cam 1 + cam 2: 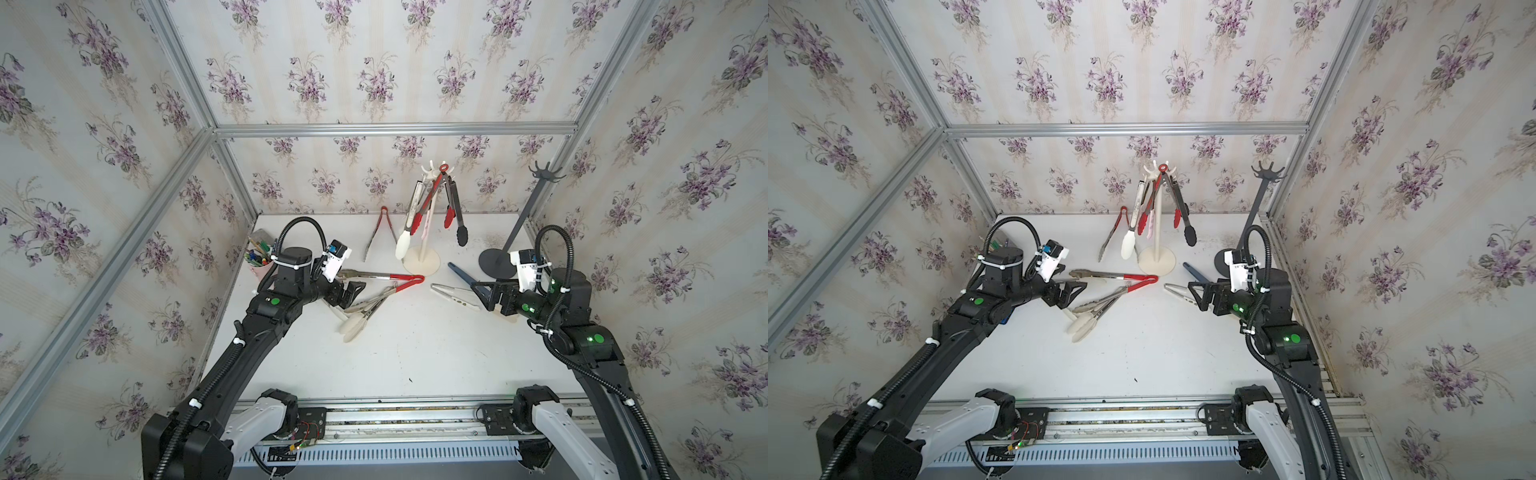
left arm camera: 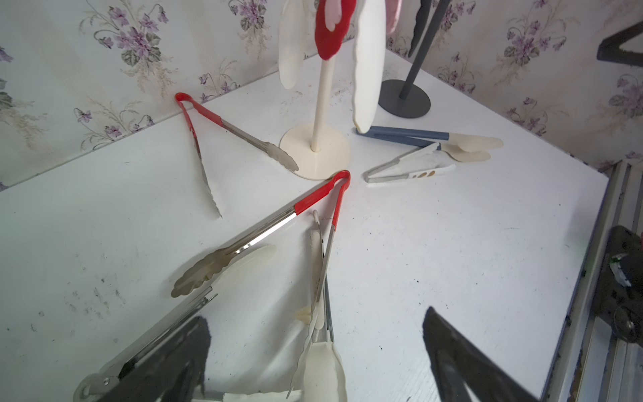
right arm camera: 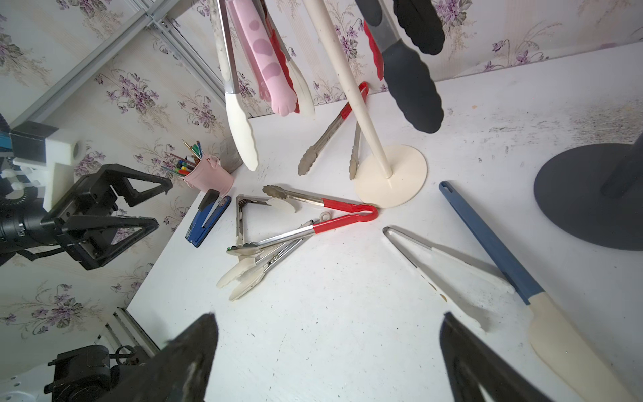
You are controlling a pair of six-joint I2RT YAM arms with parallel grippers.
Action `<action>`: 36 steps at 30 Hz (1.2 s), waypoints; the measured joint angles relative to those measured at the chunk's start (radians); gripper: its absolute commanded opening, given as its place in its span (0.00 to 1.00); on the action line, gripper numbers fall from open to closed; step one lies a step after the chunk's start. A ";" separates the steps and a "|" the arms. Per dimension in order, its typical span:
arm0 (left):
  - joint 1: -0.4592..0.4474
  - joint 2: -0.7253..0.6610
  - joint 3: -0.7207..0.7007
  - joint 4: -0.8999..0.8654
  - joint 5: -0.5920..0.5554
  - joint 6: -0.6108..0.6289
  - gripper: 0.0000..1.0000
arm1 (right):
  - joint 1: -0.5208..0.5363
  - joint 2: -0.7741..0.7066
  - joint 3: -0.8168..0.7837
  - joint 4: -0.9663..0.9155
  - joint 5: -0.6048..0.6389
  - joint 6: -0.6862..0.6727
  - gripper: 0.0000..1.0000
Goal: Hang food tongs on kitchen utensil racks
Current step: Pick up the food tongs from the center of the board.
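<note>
The food tongs are in two places. Some hang on the hooks of the cream-white rack [image 1: 424, 237], far back on the table [image 1: 415, 357]: long cream tongs [image 1: 404, 247], red hanging tongs [image 1: 422, 210], pink tongs [image 3: 278, 80] and black tongs [image 1: 460, 232]. The others lie flat on the table.

The red-handled tongs [image 1: 405, 276] lie open in the middle, with the bend just beside the cream rack's round foot. The cream-tipped steel tongs [image 1: 359, 318] lie in a heap with them, crossing over each other. More red tongs by the wall [image 1: 382, 226] lie far back. The white tongs [image 1: 455, 296] and the blue-handled tongs [image 1: 459, 273] lie side by side on the right. The dark grey rack [image 1: 521, 220], far right, has nothing on it.

Your left hand [image 1: 355, 293] is high over the heap. Its fingers are spread wide and it holds nothing. Your right hand [image 1: 482, 296] is spread wide too and has nothing in it. It waits near the white tongs.

I think you are picking the next tongs. Take just one pair from the heap so the others do not come along. Then lift it high and slip its end over a free hook.
</note>
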 measured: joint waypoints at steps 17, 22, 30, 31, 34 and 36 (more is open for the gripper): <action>-0.259 0.345 0.095 -0.033 -0.131 0.355 0.61 | 0.000 -0.073 0.007 -0.047 0.012 0.005 0.98; -0.264 0.428 0.141 -0.041 -0.185 0.406 0.57 | 0.000 -0.086 0.011 -0.064 0.016 0.005 0.98; -0.275 0.532 0.193 -0.042 -0.213 0.437 0.51 | 0.000 -0.099 0.012 -0.076 0.020 0.017 0.98; -0.277 0.546 0.198 -0.042 -0.216 0.438 0.50 | 0.000 -0.099 0.012 -0.076 0.020 0.019 0.98; -0.282 0.581 0.212 -0.042 -0.227 0.439 0.49 | 0.000 -0.099 0.012 -0.081 0.027 0.021 0.98; -0.283 0.601 0.223 -0.043 -0.237 0.439 0.48 | 0.000 -0.101 0.012 -0.082 0.030 0.023 0.98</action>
